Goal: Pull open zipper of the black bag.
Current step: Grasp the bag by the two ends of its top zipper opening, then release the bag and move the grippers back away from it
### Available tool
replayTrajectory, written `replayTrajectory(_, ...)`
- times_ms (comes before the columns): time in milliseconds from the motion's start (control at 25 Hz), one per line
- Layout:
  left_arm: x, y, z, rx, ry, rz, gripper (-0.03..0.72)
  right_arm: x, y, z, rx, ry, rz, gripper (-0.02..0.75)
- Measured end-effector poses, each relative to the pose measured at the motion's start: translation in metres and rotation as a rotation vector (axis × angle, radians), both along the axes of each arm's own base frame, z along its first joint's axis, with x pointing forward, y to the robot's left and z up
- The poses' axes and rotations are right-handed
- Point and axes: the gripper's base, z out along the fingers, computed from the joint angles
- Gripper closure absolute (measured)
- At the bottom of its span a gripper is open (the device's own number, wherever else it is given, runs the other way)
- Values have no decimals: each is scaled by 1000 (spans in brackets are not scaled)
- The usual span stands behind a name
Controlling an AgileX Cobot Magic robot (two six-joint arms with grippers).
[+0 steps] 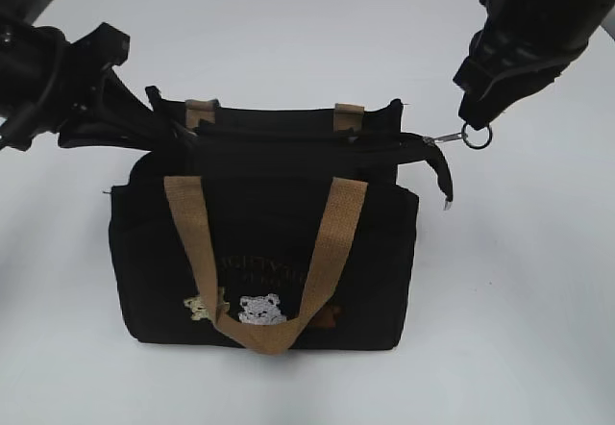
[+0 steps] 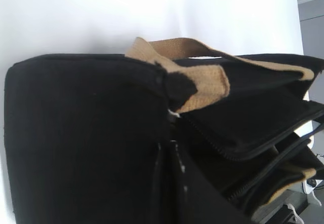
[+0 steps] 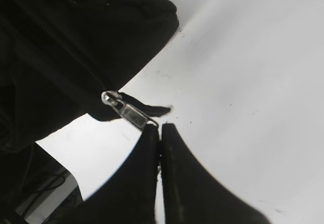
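Plain white tabletop (image 1: 538, 329), evenly lit, faint scuff marks.

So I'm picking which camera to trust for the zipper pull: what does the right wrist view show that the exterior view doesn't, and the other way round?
Only the right wrist view shows the right gripper fingertips pressed together on the end of the silver pull tab. Only the exterior view shows the whole black bag, its tan handles, the bear patches, the ring clasp and the left gripper at the bag's far end. Both show the zipper ending at the bag's right end, held up above the white table.
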Motion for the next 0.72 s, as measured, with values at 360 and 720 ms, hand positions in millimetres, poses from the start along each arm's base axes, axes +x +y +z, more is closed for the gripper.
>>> replayTrajectory(360,-4,0,4,-6,-1,-17,617,-2,-5,5,29,18,-141,539)
replayTrajectory(720,-62,17,55,128,-134,-162,341,-50,-25,32,87,-34,-233,212)
